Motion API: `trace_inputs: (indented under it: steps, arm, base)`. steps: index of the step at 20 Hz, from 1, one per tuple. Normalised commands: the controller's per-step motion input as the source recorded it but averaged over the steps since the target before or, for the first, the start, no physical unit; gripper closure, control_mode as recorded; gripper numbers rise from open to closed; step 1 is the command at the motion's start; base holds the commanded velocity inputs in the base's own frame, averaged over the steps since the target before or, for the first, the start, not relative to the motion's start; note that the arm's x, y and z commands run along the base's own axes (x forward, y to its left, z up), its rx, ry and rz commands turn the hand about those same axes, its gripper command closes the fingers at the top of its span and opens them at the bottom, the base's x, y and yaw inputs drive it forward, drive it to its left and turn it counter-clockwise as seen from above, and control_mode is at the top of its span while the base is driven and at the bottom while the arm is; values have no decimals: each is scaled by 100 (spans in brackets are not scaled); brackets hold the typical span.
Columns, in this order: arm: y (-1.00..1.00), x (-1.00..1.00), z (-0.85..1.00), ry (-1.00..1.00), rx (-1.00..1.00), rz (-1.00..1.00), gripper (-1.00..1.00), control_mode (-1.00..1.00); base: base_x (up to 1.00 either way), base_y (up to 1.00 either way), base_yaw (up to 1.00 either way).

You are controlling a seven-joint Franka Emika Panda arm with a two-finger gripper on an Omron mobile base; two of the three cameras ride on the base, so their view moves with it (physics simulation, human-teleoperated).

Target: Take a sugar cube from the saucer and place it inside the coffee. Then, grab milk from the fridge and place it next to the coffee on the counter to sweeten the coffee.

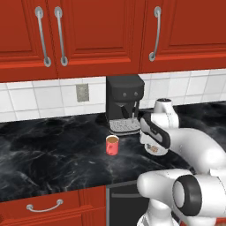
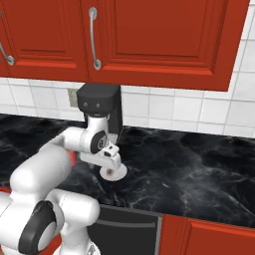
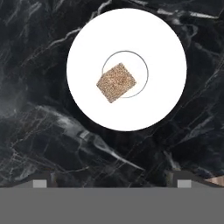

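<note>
Hand view: the sugar cube lies at the centre of the saucer on the counter, beyond the gripper, whose fingers stand spread wide and empty. Left base view: the coffee stands left of the arm, near the coffee machine.

Table: glossy black marble with white veining. Coffee: red cup, brown liquid at the rim. Saucer: plain white, with a thin grey ring at its centre. Sugar cube: tan-brown, speckled grain. Coffee machine: black body, silver-grey drip grille. Upper cabinets: red with silver bar handles. Wall tiles: white with pale grey joints; wall outlet: grey. Robot arm: white with dark joints. Tool: dark finger tips with light grey pads.
</note>
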Motion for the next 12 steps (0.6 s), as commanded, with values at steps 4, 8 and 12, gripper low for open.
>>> trace_inputs:
  steps: [4,8,12]
  arm:
    - [-13,22,-20,0,0,0,-100,-100]
    - [-11,29,-17,0,0,-2,-100,-100]
    - [-8,36,-28,0,0,-3,-100,-100]
  base:
    - [0,0,0]
    - [0,0,0]
    - [0,0,0]
